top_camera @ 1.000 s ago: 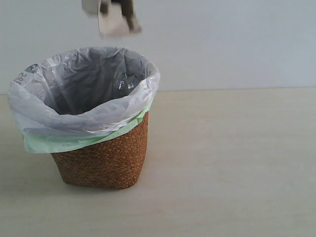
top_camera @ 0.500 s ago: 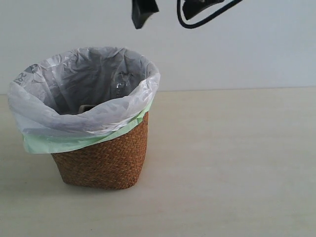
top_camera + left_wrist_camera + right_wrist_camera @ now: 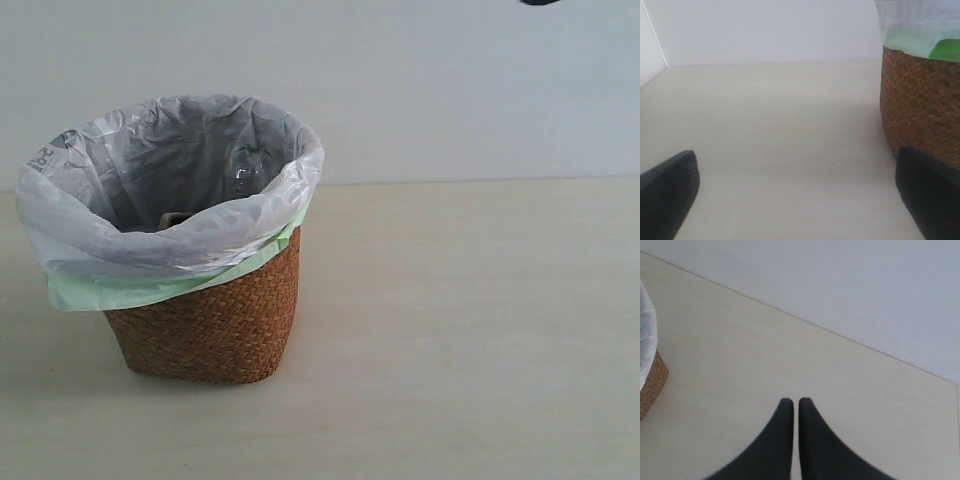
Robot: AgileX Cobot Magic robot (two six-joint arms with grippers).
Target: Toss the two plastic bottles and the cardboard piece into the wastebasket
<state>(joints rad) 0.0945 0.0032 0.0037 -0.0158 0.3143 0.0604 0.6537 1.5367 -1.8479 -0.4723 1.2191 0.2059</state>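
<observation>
The wastebasket (image 3: 205,325), brown wicker with a white bag over a green one, stands on the left of the table. Inside it a clear plastic bottle (image 3: 246,174) glints against the far wall of the bag; its cap and label are hidden, and I cannot make out the second bottle. A beige corner of the cardboard piece (image 3: 177,218) peeks over the near rim. My left gripper (image 3: 800,200) is open, low beside the wastebasket (image 3: 920,100), with nothing between its fingers. My right gripper (image 3: 795,402) is shut and empty, high above bare table, with the wastebasket (image 3: 651,386) at the view's edge.
A pale wooden table (image 3: 470,320) stretches right of the basket, with a plain white wall behind. A dark bit of the right arm (image 3: 541,2) shows at the top edge of the exterior view.
The cardboard piece, held above the basket a second ago, has dropped inside. The arm that held it has swung right, almost out of the exterior view.
</observation>
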